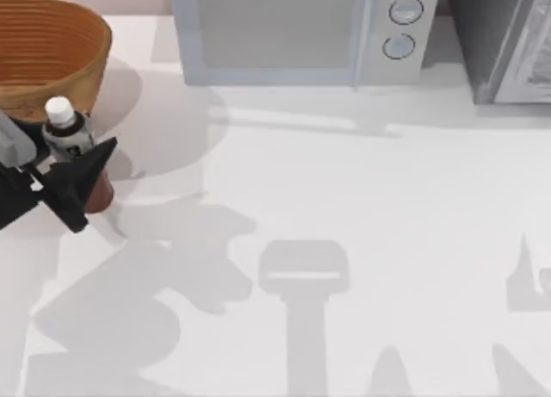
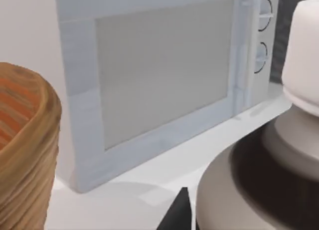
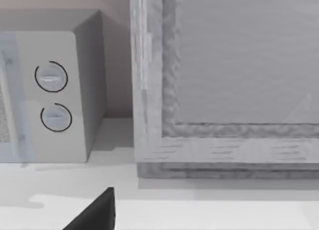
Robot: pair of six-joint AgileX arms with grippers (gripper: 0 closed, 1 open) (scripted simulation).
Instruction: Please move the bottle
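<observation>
Top view: the left arm's black claw (image 1: 86, 186) is clamped around the lower body of the small reddish-brown cylindrical bottle (image 1: 73, 143) with its white cap, gripping low, probably so it stays upright. The bottle sits at the white counter's (image 1: 344, 199) left edge, just beside the woven orange-brown basket (image 1: 52, 52), with the pale grey microwave (image 1: 301, 31) behind. The right arm is parked facing a grey cabinet (image 3: 224, 80), its claw's state I cannot tell.
</observation>
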